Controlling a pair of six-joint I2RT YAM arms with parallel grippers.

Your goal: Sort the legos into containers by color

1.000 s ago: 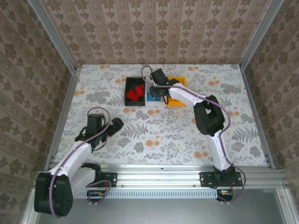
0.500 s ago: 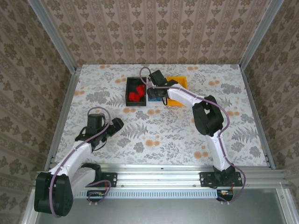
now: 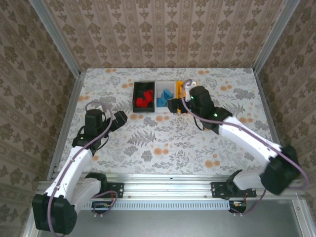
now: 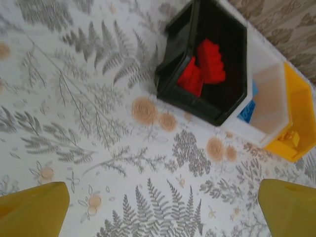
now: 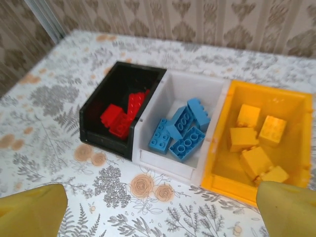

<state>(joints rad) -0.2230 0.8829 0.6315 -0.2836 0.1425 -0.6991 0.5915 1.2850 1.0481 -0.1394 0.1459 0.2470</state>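
Three containers stand side by side at the back of the table. Red legos (image 5: 121, 118) lie in the black bin (image 5: 106, 140), blue legos (image 5: 182, 131) in the white bin (image 5: 165, 160), orange-yellow legos (image 5: 256, 143) in the orange-yellow bin (image 5: 217, 145). My right gripper (image 3: 171, 105) hangs open and empty just in front of the white and yellow bins; its yellow pads (image 5: 29, 212) frame bare table. My left gripper (image 3: 120, 118) is open and empty, left of and nearer than the black bin (image 4: 175, 54) with its red legos (image 4: 205, 69).
The floral tablecloth (image 3: 163, 143) stretches between the arms. Patterned walls and metal frame rails (image 3: 69, 113) close in the table on three sides. The white bin (image 4: 269, 94) and yellow bin (image 4: 298, 98) sit at the right of the left wrist view.
My right gripper has pulled back from over the white bin toward the near right and opened wide. The left arm has shifted slightly left and farther back.
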